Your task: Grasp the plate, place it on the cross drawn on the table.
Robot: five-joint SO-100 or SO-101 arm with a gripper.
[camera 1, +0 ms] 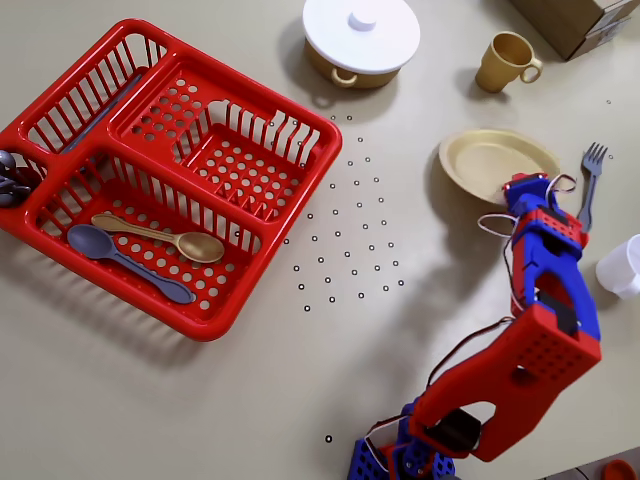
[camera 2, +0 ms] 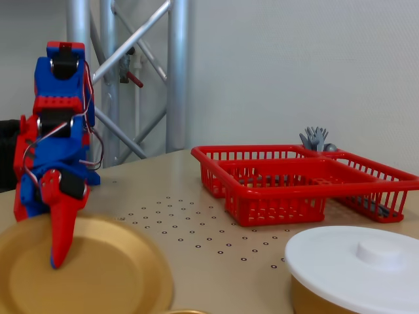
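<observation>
Gripper: we note it part open at the near rim of the plate, which lies flat on the table, left of a fork.

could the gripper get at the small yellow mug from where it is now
Probably yes. The red and blue gripper sits at the edge of the round pale yellow plate, and the small yellow mug stands beyond it in the overhead view with only bare beige table between them.
</observation>
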